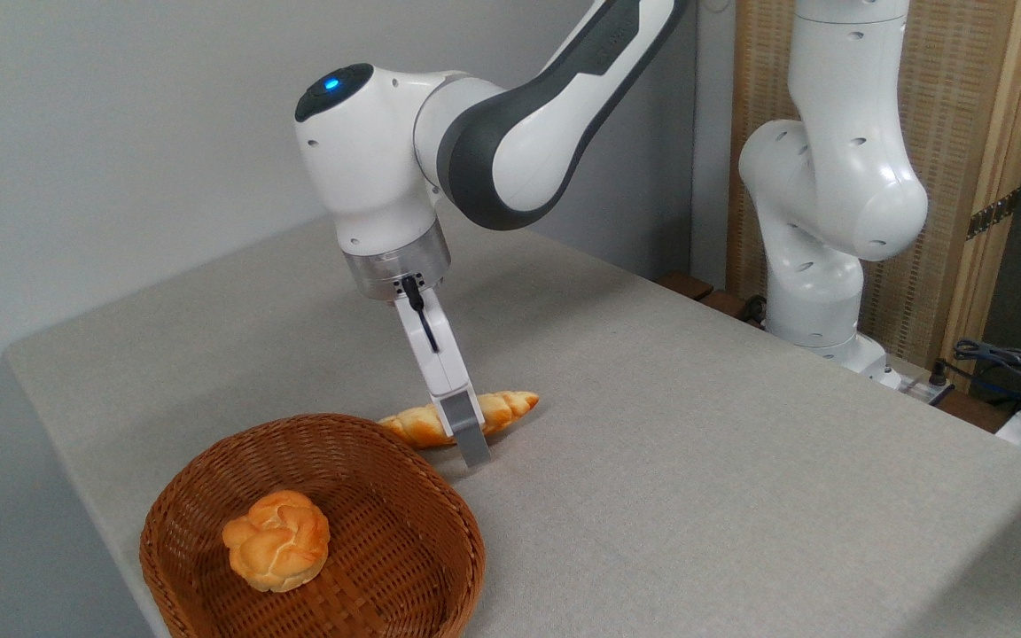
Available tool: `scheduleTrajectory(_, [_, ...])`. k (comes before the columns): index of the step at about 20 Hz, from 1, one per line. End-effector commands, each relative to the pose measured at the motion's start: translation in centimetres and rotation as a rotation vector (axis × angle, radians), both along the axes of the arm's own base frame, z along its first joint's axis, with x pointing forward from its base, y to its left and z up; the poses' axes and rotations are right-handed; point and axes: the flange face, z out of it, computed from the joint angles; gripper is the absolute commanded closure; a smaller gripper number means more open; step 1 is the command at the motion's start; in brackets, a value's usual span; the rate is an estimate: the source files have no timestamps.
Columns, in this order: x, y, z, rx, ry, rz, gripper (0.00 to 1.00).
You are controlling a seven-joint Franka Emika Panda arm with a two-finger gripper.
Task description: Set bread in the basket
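Golden braided bread (pixel 502 409) flat on grey table (pixel 697 461), just behind basket (pixel 209 496) rim. Gripper (pixel 468 434) down at loaf's middle; near finger (pixel 471 436) crosses it, far one hidden, so grip cannot be told. Round bun (pixel 277 540) inside basket.

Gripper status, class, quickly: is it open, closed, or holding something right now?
Gripper: down at the braided bread lying on the table; only the near finger shows, so open, closed or gripping cannot be told.

Braided bread (pixel 502 409) lies flat just behind basket (pixel 209 478).
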Motion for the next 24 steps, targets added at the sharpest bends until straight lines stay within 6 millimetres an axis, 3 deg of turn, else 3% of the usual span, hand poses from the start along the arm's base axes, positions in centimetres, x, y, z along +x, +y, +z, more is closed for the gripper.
scheduleTrajectory(1, [-0.1, 0.0, -0.1, 0.011, -0.004, -0.022, 0.49])
scheduleTrajectory(3, [-0.2, -0.1, -0.1, 0.011, -0.004, -0.022, 0.53])
scheduleTrajectory(7, [-0.3, -0.5, 0.3, 0.008, -0.007, -0.023, 0.71])
scheduleTrajectory(16, [-2.2, -2.1, 2.4, 0.000, 0.033, -0.049, 0.72])
scheduleTrajectory(18, [-2.5, -2.7, 2.6, 0.001, 0.039, -0.060, 0.76])
scheduleTrajectory(24, [-2.7, -2.7, 3.6, -0.008, 0.021, -0.045, 0.76])
